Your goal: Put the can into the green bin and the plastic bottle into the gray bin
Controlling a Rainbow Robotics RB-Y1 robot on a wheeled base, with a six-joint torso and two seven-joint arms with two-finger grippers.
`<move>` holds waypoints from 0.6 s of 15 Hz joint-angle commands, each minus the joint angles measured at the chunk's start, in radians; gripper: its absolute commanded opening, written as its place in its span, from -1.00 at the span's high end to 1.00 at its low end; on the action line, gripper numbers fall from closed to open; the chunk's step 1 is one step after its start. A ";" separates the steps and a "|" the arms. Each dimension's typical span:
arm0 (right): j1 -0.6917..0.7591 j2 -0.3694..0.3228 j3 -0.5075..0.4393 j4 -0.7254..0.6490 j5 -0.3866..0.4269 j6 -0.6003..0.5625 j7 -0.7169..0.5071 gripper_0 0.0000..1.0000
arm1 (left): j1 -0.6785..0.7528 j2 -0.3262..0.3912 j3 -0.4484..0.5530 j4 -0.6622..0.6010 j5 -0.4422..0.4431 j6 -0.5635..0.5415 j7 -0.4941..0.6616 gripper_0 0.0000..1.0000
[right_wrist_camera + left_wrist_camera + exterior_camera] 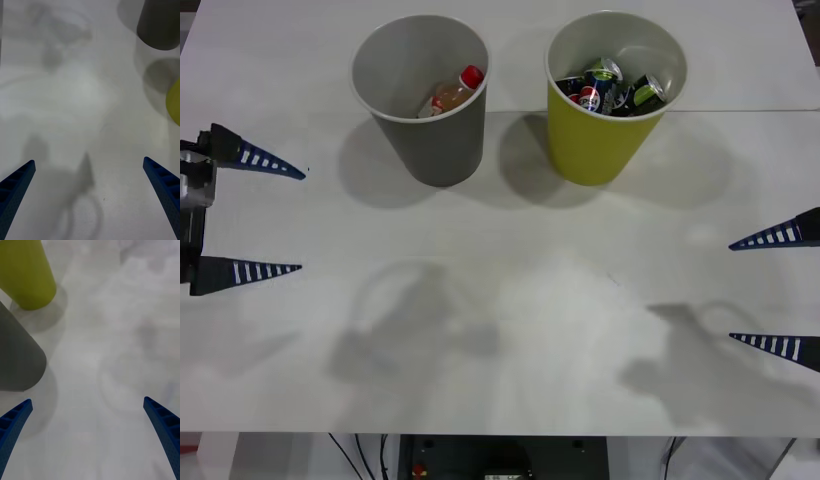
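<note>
The left end effector (298,220) sits at the 9 o'clock edge of the front view, its two blue ribbed fingers (268,160) spread wide apart and pointing toward 3 o'clock, with nothing between them. The right end effector (732,292) sits at the 4 o'clock edge, its fingers (772,237) likewise spread wide and pointing toward 9 o'clock, holding nothing. Both hover above the white surface (510,300), well apart from each other.
</note>
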 commanded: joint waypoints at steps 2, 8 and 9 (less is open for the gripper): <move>0.000 0.000 0.000 0.000 0.000 0.000 0.000 -1.00 | 0.079 0.000 0.032 -0.001 0.007 -0.001 -0.107 -1.00; 0.000 0.000 0.000 0.000 0.000 0.000 0.000 -1.00 | 0.162 0.006 0.041 -0.001 0.044 0.003 -0.144 -1.00; 0.000 0.000 0.000 0.000 0.000 0.000 0.000 -1.00 | 0.174 0.005 0.041 0.001 0.049 0.006 -0.152 -1.00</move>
